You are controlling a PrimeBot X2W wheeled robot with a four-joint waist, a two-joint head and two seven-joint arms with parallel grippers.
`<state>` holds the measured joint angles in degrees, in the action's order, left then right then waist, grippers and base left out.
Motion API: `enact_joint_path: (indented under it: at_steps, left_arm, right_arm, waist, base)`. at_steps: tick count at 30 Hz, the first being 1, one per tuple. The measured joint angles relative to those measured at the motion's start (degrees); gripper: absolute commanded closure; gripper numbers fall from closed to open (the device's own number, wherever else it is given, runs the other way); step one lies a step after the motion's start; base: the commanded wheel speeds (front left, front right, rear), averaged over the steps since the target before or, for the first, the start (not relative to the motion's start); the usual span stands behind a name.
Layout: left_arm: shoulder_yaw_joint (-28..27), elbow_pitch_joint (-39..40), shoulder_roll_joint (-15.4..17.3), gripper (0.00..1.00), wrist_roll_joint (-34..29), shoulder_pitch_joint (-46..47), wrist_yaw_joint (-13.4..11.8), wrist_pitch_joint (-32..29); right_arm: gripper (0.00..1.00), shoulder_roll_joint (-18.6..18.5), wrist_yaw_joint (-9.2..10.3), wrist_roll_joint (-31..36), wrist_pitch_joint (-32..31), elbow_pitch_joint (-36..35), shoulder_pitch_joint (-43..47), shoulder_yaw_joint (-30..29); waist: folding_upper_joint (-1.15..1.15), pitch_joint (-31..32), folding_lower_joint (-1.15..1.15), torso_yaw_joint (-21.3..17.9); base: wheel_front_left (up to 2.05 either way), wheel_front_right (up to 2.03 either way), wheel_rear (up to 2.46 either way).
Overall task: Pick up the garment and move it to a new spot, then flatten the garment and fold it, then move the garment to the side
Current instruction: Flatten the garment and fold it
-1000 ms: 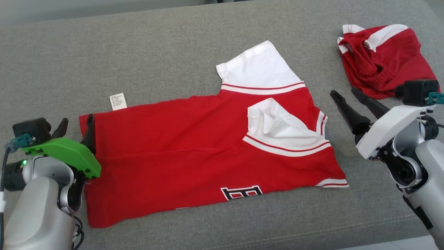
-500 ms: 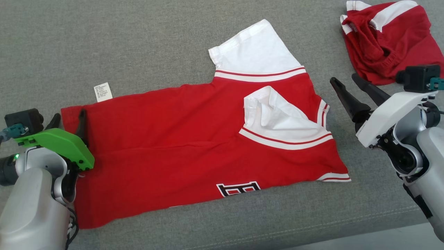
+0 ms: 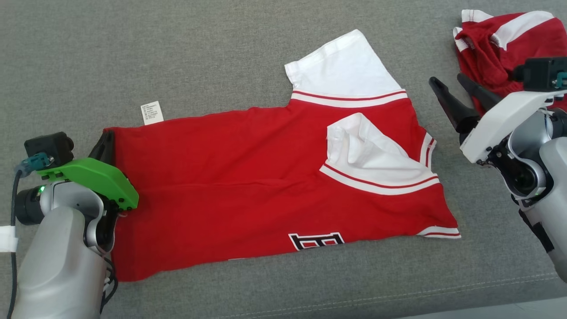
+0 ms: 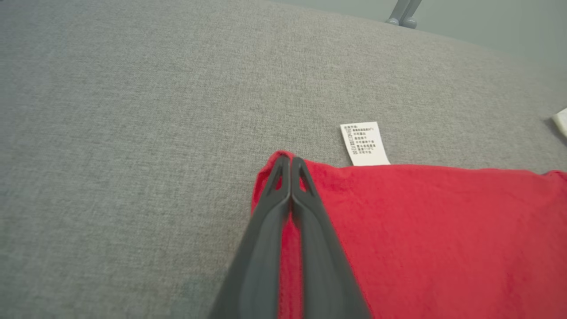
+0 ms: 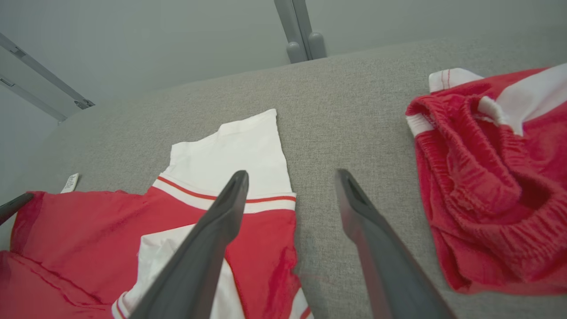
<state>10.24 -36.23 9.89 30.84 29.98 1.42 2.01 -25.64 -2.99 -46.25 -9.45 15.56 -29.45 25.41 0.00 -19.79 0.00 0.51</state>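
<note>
The garment (image 3: 248,177) is a red shirt with white sleeves, lying folded lengthwise on the grey cushion, its hem to the left. My left gripper (image 3: 106,138) is shut on the hem's far left corner. In the left wrist view the two dark fingers (image 4: 290,160) meet tip to tip over that red corner (image 4: 443,243), and red cloth shows between them lower down. My right gripper (image 3: 446,79) hangs open to the right of the shirt's collar end, touching nothing. In the right wrist view its fingers (image 5: 292,175) straddle bare cushion beside the white sleeve (image 5: 239,150).
A second red and white garment (image 3: 491,40) lies crumpled at the far right, just behind my right gripper, and also shows in the right wrist view (image 5: 487,177). A white care label (image 3: 151,113) sticks out past the shirt's far side edge. The cushion's front edge (image 3: 398,301) runs below the shirt.
My left gripper's fingers have gone from open around the hem corner to shut on it. The right gripper stays open. The head camera has shifted a little.
</note>
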Motion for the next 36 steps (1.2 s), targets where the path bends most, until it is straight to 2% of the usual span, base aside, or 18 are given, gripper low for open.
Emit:
enact_joint_path:
  at_steps: [3,9,14,16,24,36]
  left_arm:
    - [0.6,0.1,-0.6,1.00,0.0,0.4,0.5,0.6]
    - [1.4,2.2,-3.8,1.00,0.2,2.3,1.5,3.0]
    - [3.4,3.9,-6.3,1.00,0.1,3.4,2.3,4.2]
    - [4.4,4.6,-7.0,1.00,0.1,3.6,2.7,5.0]
    - [6.7,6.7,-7.7,1.00,0.1,5.0,3.6,7.2]
    - [8.1,7.3,-8.4,1.00,0.5,5.3,4.0,9.6]
  right_arm:
    - [0.00,0.3,0.00,0.0,-1.3,1.7,-2.3,0.6]
    - [0.00,1.2,0.10,0.2,-3.6,5.6,-7.7,0.4]
    - [0.00,0.4,0.67,0.4,-6.5,9.0,-12.4,0.3]
    - [0.00,0.3,1.60,0.3,-7.6,10.3,-14.2,-0.6]
    - [0.00,-2.0,2.09,1.6,-11.1,14.9,-19.6,-0.1]
    - [0.00,-1.8,1.96,4.0,-13.5,20.6,-23.4,2.3]
  waist:
    - [0.00,-0.3,0.00,0.8]
    - [0.00,-1.3,0.00,2.9]
    - [0.00,-2.5,0.00,5.4]
    - [0.00,-3.1,0.00,6.5]
    - [0.00,-5.7,0.00,11.2]
    - [0.00,-9.8,0.00,15.7]
  base:
    - [0.00,0.00,0.00]
    - [0.00,0.00,0.00]
    - [0.00,0.00,0.00]
    - [0.00,0.00,0.00]
    - [0.00,0.00,0.00]
    - [0.00,0.00,0.00]
